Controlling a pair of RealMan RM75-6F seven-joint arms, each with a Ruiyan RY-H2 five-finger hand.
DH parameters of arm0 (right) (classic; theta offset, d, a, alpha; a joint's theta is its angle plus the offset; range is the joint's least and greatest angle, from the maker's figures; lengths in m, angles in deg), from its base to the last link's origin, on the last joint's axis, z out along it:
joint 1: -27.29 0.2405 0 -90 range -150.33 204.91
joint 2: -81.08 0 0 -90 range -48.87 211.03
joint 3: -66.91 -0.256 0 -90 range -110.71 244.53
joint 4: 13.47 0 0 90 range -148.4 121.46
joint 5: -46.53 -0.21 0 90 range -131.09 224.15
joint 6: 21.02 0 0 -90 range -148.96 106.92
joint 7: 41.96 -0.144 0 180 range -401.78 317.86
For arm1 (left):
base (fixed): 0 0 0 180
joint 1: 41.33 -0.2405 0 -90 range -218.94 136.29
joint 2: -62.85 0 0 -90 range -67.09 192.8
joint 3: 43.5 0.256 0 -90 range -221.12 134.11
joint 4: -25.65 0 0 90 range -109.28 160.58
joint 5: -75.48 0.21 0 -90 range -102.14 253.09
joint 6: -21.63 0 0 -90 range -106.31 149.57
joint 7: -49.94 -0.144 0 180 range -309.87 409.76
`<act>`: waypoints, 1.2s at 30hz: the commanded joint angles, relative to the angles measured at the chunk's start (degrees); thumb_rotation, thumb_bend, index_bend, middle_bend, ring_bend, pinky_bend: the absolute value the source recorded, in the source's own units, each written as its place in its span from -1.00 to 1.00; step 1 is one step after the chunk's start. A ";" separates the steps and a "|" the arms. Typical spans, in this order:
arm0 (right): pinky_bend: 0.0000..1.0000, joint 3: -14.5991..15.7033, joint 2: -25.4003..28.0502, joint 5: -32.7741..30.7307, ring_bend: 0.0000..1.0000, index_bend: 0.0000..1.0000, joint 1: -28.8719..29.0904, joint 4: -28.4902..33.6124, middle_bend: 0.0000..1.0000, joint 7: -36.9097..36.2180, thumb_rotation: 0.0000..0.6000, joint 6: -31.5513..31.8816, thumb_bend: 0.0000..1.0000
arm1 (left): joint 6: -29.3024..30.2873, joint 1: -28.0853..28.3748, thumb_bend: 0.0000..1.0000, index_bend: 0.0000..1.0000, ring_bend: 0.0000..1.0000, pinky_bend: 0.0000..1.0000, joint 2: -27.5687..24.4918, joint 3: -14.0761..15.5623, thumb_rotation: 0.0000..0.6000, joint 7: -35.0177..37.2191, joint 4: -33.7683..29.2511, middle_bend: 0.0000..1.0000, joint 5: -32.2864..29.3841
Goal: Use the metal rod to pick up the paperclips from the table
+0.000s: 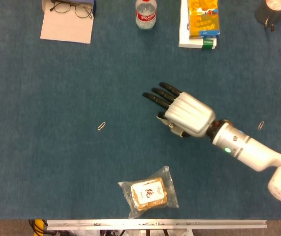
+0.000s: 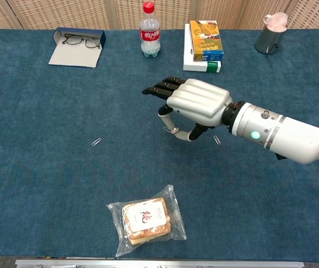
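Metal rod (image 2: 174, 124) is sitting pinched under the right hand (image 2: 196, 103), thumb and fingers grasping it, a small clip seeming to cling near its low end. Dark fingertips (image 1: 156, 96) are pointing up-left above the blue surface (image 1: 57, 88). Loose paperclips are lying apart: one far left (image 1: 101, 126), one just beside the wrist (image 2: 217, 139), one far right (image 1: 261, 125). A bagged snack (image 1: 150, 192) is resting near the front edge.

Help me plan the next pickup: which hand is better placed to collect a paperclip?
Right. Only the right hand is in view, apparently pinching the metal rod beneath it; a paperclip lies close by. The left hand shows in neither view.
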 commanded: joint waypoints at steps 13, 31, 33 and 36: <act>-0.88 4.07 5.79 3.06 -1.00 0.19 -6.74 2.87 -0.91 -2.57 1.00 6.52 -0.40 | 1.35 -0.17 -0.30 -0.49 -1.00 -0.75 0.80 0.78 1.00 -5.82 -3.50 -1.00 0.97; -0.88 5.37 6.02 4.55 -1.00 0.19 -10.66 0.76 -0.91 -5.32 1.00 7.80 -0.40 | 2.00 -0.70 -0.30 -0.49 -1.00 -0.75 1.51 1.35 1.00 -6.32 -3.30 -1.00 1.51; -0.88 5.42 5.79 4.62 -1.00 0.19 -10.95 0.24 -0.91 -5.79 1.00 7.70 -0.40 | 1.96 -0.73 -0.30 -0.49 -1.00 -0.75 1.53 1.36 1.00 -6.25 -3.22 -1.00 1.47; -0.88 5.48 5.52 4.65 -1.00 0.19 -11.36 -0.52 -0.91 -6.48 1.00 7.57 -0.40 | 1.88 -0.77 -0.30 -0.49 -1.00 -0.75 1.57 1.35 1.00 -6.11 -3.11 -1.00 1.38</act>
